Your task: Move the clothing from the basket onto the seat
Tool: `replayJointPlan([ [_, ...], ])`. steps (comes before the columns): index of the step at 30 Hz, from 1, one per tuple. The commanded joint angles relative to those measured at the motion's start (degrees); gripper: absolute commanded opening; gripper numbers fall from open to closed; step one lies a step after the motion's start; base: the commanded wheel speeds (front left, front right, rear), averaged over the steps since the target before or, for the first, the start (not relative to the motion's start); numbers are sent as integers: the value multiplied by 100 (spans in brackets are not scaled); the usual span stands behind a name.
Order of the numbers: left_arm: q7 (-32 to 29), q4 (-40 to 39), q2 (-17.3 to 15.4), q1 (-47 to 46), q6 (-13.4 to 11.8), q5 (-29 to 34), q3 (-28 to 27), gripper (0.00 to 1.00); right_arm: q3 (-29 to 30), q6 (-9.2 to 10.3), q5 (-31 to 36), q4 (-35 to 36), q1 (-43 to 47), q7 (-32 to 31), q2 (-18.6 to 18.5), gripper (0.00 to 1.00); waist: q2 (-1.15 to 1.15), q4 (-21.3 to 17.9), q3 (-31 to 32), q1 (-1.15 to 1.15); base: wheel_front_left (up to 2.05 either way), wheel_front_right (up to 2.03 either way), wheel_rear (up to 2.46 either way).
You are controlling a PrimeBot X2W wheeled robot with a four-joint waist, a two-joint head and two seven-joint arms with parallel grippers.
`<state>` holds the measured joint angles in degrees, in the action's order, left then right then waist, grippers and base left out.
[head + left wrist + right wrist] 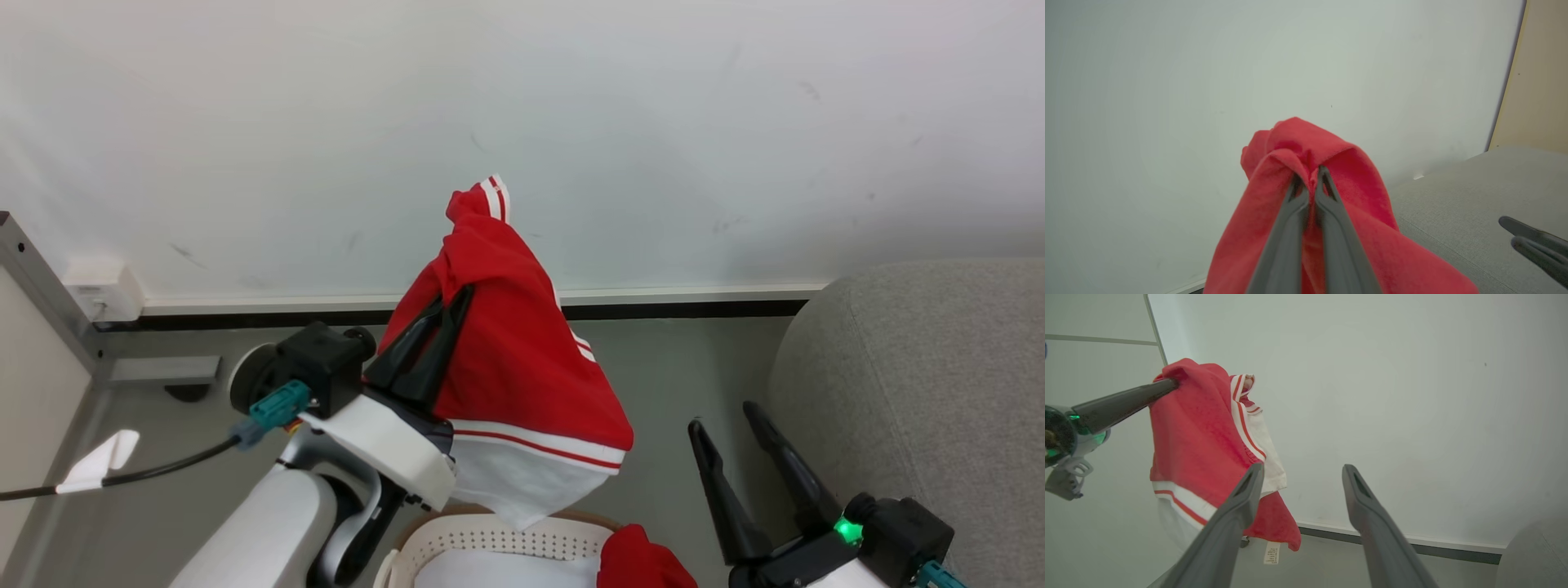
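left gripper (455,299) clamps the clothing (522,371) hanging above the basket (490,537); right gripper (722,415), jaws wide, empty, at its four o'clock.

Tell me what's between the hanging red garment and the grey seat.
In the head view, the open right gripper stands between the red garment and the grey seat, above bare grey floor.

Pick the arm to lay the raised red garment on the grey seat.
Left: the left gripper is shut on the bright red fabric garment; the right gripper stands open and empty beside the light grey upholstered seat.
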<state>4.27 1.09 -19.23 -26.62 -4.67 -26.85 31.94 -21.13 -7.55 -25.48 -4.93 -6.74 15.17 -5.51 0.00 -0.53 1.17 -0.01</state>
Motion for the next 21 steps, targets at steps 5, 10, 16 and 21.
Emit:
replayJointPlan([
  [5, -33, -31, 40, -104, 29, -100, 50, 0, -708, 12, -427, -48, -99, -3, -349, 100, 0, 149, 27, 1, 0, 0, 0],
  [10, -42, 17, 221, -207, 101, -108, 205, 0, -1502, 12, -732, -328, -308, -10, -517, 100, 0, 393, 78, 1, 0, 0, 0],
  [16, -92, 37, 520, -286, 239, -136, 526, 0, -1943, 12, -1047, -835, -655, -5, -435, 100, 0, 767, 143, 1, 0, 0, 0],
  [21, -156, 15, 718, -224, 332, -166, 783, 0, -1961, 12, -1180, -1053, -859, -4, -360, 100, 0, 1060, 196, 1, 0, 0, 0],
])
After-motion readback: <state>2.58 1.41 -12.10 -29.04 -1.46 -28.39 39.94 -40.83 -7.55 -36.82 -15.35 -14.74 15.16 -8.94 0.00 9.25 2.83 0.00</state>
